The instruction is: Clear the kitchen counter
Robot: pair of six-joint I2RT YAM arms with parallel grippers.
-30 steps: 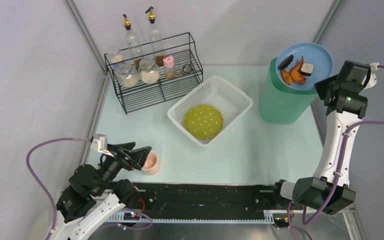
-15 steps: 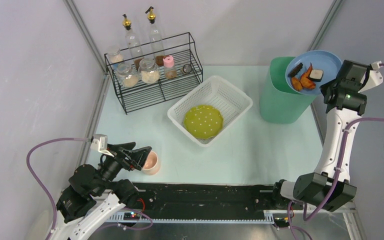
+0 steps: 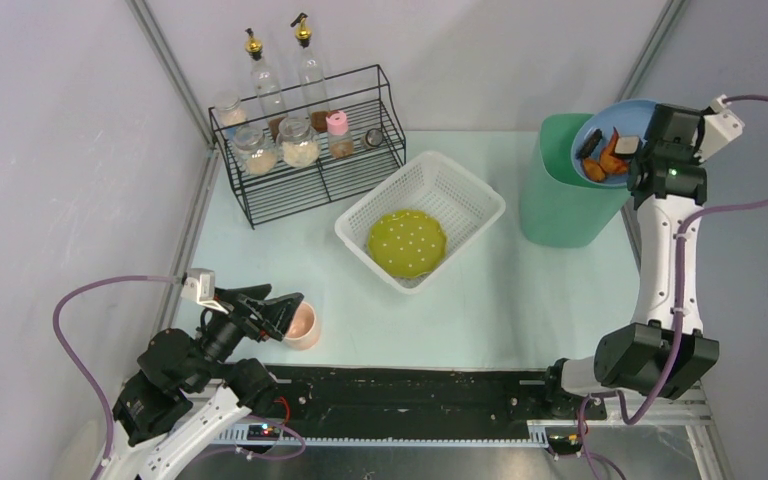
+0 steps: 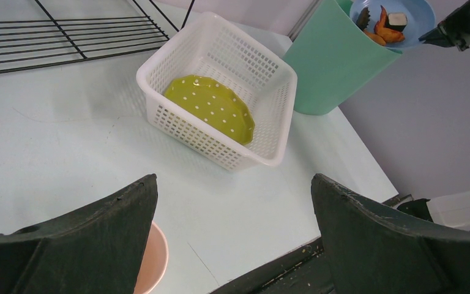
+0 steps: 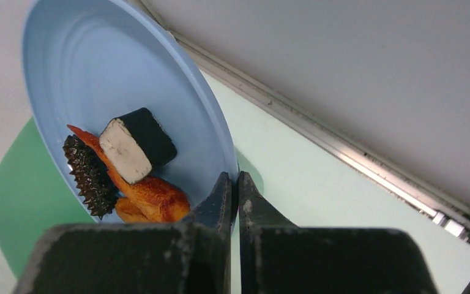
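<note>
1. The left gripper (image 3: 282, 312) has not moved in the last second. Its jaws are spread wide and empty, just beside the pink cup (image 3: 303, 325) near the front-left edge of the kitchen counter (image 3: 520, 300).
2. The white basket (image 3: 493, 205) sits mid-counter and is unchanged. Bare surface in front of it leaves free room.
3. The green bin (image 3: 560, 205) stands at the counter's right rear.
4. The right gripper (image 5: 232, 190), clamped on the rim of the blue plate (image 5: 110, 67), has tipped the plate steeply over the bin. The food scraps (image 5: 128, 171) still lie in place on the plate, but dumping looks under way. The side wall is close, and the scraps could miss the bin.
</note>
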